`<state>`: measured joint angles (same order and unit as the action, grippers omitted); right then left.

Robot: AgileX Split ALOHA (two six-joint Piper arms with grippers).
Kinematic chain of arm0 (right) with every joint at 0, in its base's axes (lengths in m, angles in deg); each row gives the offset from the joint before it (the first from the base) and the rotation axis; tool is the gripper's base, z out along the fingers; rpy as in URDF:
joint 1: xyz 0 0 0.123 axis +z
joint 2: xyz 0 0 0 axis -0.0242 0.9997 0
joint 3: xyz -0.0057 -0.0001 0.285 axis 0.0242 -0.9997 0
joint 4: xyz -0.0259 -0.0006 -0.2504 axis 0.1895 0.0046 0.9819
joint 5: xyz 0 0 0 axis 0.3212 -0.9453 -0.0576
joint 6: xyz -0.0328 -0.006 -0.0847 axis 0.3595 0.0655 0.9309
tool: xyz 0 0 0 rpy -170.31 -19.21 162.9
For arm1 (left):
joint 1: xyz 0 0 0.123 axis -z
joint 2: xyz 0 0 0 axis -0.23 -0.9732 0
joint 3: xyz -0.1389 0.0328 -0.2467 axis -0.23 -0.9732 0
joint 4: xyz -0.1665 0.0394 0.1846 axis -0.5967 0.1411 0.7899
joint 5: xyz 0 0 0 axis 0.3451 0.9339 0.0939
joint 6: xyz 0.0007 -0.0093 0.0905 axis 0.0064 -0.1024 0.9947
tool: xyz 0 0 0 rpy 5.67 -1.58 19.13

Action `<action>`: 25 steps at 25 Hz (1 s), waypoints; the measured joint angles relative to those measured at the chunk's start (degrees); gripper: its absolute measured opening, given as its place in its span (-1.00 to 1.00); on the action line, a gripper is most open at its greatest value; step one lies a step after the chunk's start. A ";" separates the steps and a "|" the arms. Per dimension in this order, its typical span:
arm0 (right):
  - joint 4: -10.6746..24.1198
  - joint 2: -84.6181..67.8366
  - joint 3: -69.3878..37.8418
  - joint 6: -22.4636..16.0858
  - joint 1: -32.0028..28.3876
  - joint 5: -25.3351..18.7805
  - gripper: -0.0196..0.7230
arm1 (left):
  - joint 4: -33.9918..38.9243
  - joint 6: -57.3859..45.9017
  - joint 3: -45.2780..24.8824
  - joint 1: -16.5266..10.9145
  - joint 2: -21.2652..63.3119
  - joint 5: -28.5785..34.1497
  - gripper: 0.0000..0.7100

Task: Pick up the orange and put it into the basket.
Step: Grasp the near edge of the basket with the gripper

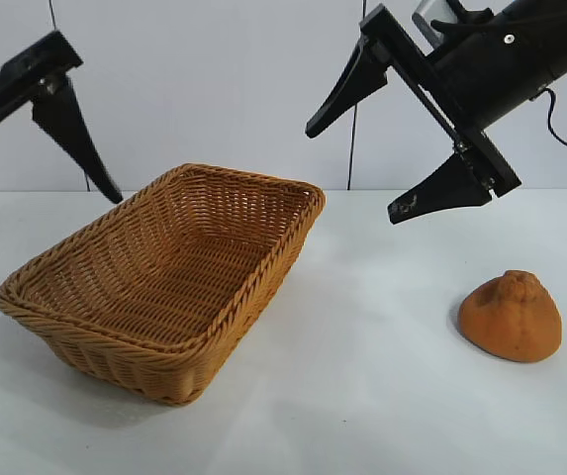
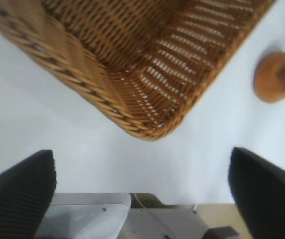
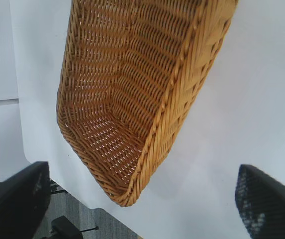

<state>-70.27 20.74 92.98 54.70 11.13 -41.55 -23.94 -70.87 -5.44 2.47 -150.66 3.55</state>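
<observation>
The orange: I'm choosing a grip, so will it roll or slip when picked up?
The orange sits on a broad base with a knobbly top, so it probably won't roll. Its matte dimpled skin likely grips well. The dome shape may squirt upward if pinched high.

Plain white table point(image 1: 362, 396), pale panelled wall point(image 1: 214, 89) behind with thin dark seams, soft even light.

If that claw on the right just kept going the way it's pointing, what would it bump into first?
Probably the basket. The right gripper hangs open above the table, aimed down toward it; its wrist view shows part of the basket, with much bare table beside it. Depth is uncertain, so it might meet the bare table alongside instead.
</observation>
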 joint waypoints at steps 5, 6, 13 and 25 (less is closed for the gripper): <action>0.00 0.00 0.00 0.00 0.00 0.00 0.92 | 0.40 -5.85 -2.42 0.60 0.00 -3.87 0.88; 0.00 0.00 0.00 0.00 0.00 0.00 0.92 | 0.77 -6.75 -2.85 1.42 0.00 -4.39 0.88; 0.00 0.00 0.00 0.00 0.00 0.00 0.92 | 10.08 -21.66 -4.95 7.98 -0.07 -12.82 0.85; 0.00 0.00 0.00 -0.05 0.00 0.06 0.92 | 17.92 -32.33 -4.95 8.45 -11.98 -21.33 0.81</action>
<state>-70.27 20.74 92.98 54.65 11.13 -41.50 -6.02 -103.20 -10.39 10.92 -162.63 -17.78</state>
